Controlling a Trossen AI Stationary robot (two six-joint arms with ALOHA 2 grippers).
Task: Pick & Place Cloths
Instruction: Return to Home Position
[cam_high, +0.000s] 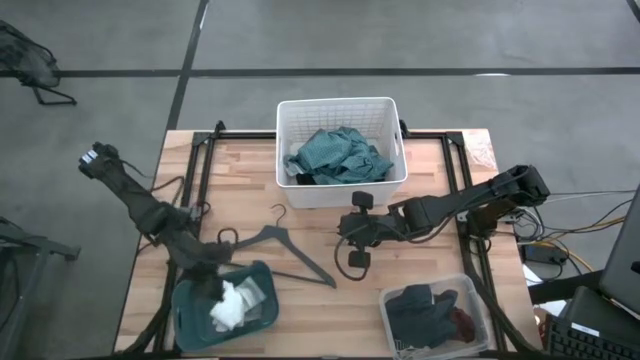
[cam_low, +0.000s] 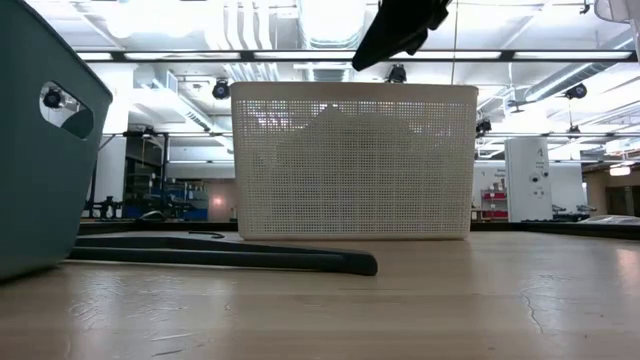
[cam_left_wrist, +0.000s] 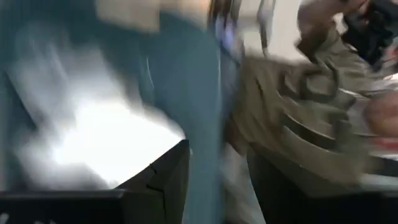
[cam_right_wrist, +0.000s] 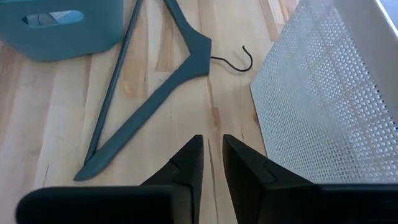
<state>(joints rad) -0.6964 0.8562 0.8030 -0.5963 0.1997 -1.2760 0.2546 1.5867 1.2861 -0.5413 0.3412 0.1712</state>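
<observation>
High view shows the small crumpled white socks (cam_high: 228, 305) heaped soft and shapeless, with no clear long axis, in the smooth teal-blue plastic bin (cam_high: 188, 305) at the near left; they lie just near-right of the left gripper (cam_high: 212, 270), the closer arm, poised over the bin's far rim, its grip impossible to tell; the right gripper (cam_high: 345, 240), nearly closed and empty, hangs mid-table beside the dark grey plastic hanger (cam_high: 305, 257)

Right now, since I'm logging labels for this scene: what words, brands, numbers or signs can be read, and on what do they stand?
No text can be read here.
White basket, teal bin, hanger: no print shows.
Cloths in the clear bin: any lettering is too small to read.
Room beyond the table: no legible signs.
</observation>
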